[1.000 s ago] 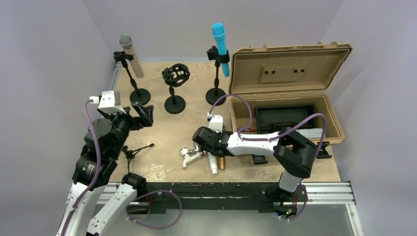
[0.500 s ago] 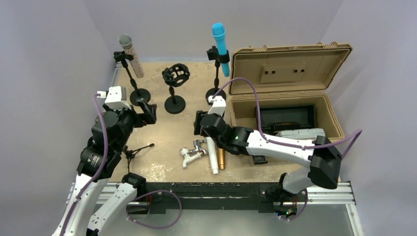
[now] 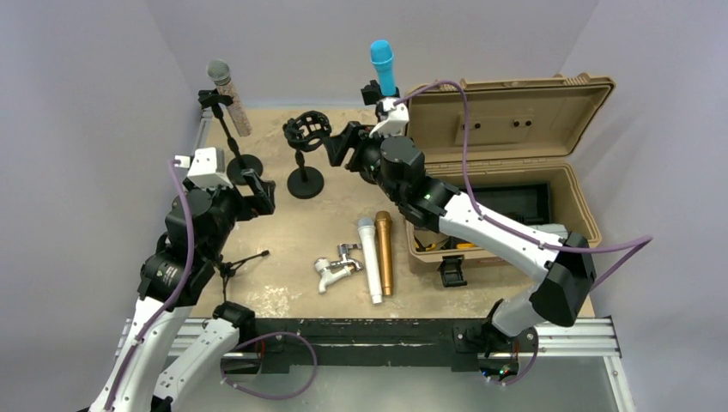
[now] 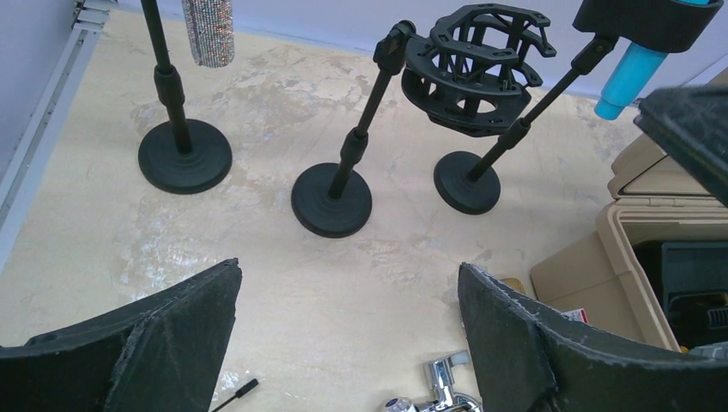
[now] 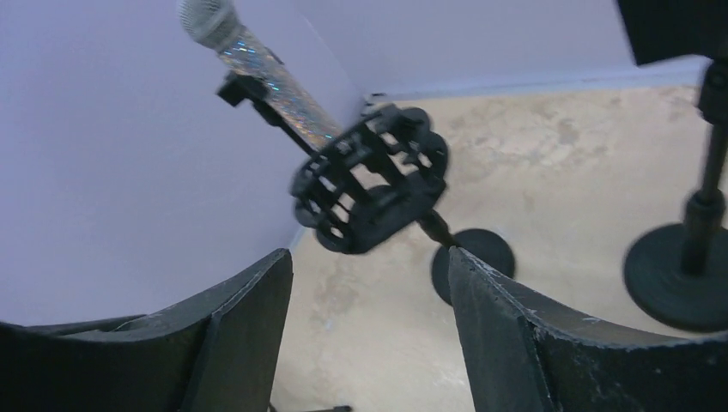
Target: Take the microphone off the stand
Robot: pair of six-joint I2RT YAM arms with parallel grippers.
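At the back of the counter (image 3: 283, 232) we see three stands. The blue microphone (image 3: 382, 64) sits upright in the clip of the right stand (image 4: 468, 182). The glittered microphone (image 3: 232, 99) leans in the left stand (image 3: 245, 165). Our right pincer (image 3: 336, 148) hovers just beside the middle stand's empty cradle (image 3: 307, 131), jaws apart, gripping nothing. Our left pincer (image 3: 259, 194) is spread wide near the left stand's base.

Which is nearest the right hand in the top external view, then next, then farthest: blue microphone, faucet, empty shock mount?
1. The empty shock mount, just left of the right hand.
2. The blue microphone, behind it to the right.
3. The faucet, lying on the table at the near side.
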